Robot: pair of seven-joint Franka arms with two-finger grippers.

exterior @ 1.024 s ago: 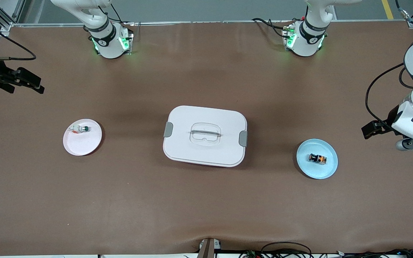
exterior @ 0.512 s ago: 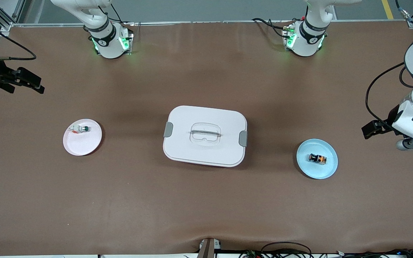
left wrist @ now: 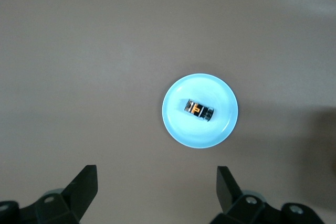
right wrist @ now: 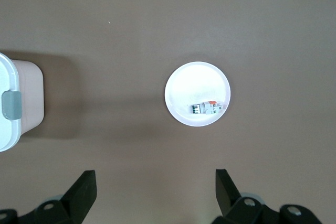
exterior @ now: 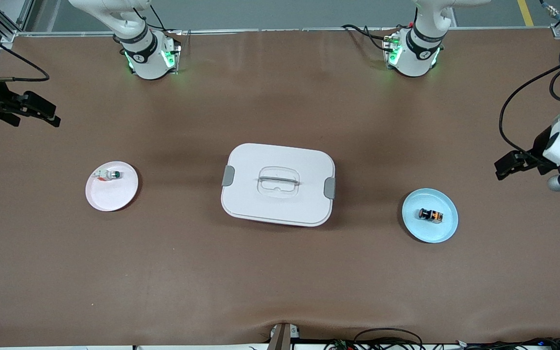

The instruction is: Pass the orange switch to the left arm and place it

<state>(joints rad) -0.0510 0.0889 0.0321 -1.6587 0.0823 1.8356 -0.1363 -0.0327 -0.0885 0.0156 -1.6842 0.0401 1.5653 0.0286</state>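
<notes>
The orange switch (exterior: 430, 214) lies on its side on a light blue plate (exterior: 443, 232) toward the left arm's end of the table. In the left wrist view the switch (left wrist: 199, 110) shows on the plate (left wrist: 199, 134). My left gripper (exterior: 501, 171) hangs open and empty over bare table beside that plate; its gripper point in the wrist view (left wrist: 156, 187) is off the plate. The large white box (exterior: 278, 204) sits at the table's middle. My right gripper (exterior: 51, 118) waits open and empty over the right arm's end of the table (right wrist: 156, 187).
A white plate (exterior: 112, 198) at the right arm's end holds a white-and-clear part with a green cap (exterior: 109, 175). Both show in the right wrist view, the plate (right wrist: 189, 83) and the part (right wrist: 207, 108), with the box's clipped end (right wrist: 16, 103).
The left arm and its gripper have shifted a little toward the robots' base edge of the table. The right arm, switch, plates and box have not moved.
</notes>
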